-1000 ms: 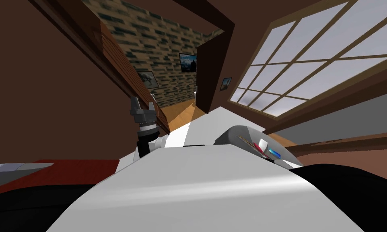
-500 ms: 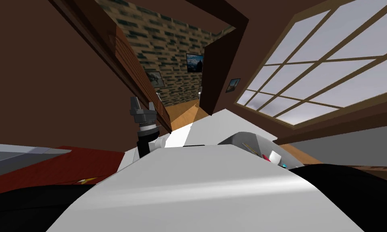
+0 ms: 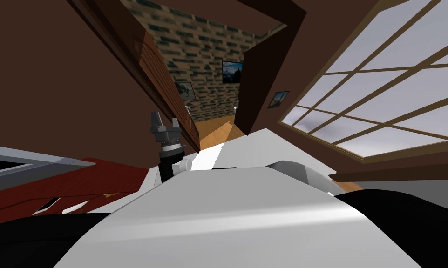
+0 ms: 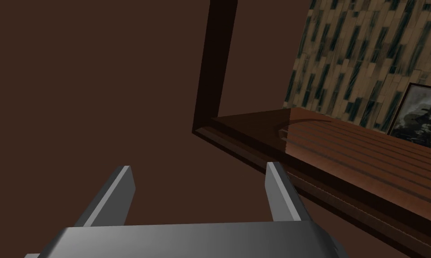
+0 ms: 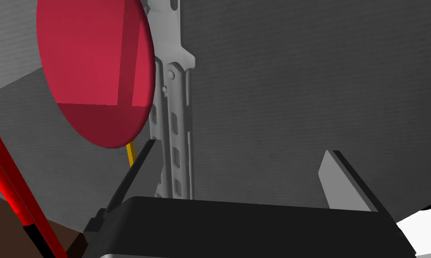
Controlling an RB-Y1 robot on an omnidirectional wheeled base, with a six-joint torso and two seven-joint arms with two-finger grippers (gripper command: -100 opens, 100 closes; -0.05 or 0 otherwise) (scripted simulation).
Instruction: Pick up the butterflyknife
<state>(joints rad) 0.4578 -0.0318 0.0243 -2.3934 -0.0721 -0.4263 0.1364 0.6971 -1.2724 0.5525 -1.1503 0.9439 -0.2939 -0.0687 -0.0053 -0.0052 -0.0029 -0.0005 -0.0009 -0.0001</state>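
Observation:
The butterfly knife [image 5: 172, 112] is a grey, slotted, folded handle lying flat on a grey tabletop [image 5: 299, 67]. My right gripper [image 5: 241, 174] hangs open over it, and the knife's near end lies between the fingers, close beside one finger [image 5: 136, 172]. A red round disc [image 5: 93, 71] stands next to the knife and covers part of its far end. In the head view my left gripper [image 3: 165, 118] is raised in front of a brown wall, open and empty [image 4: 199, 192].
A thin red rod [image 5: 13, 179] and a yellow stick [image 5: 130, 154] lie by the disc. The grey table's rounded edge [image 3: 290, 166] peeks past my chest, on the window side. A red-brown surface [image 3: 78, 186] lies low on the other side. A slatted wooden cabinet [image 3: 165, 88] lines the wall ahead.
My view has swung: the grey table and its small items slid behind my chest, and the red-brown surface came further into view. The left arm keeps its pose.

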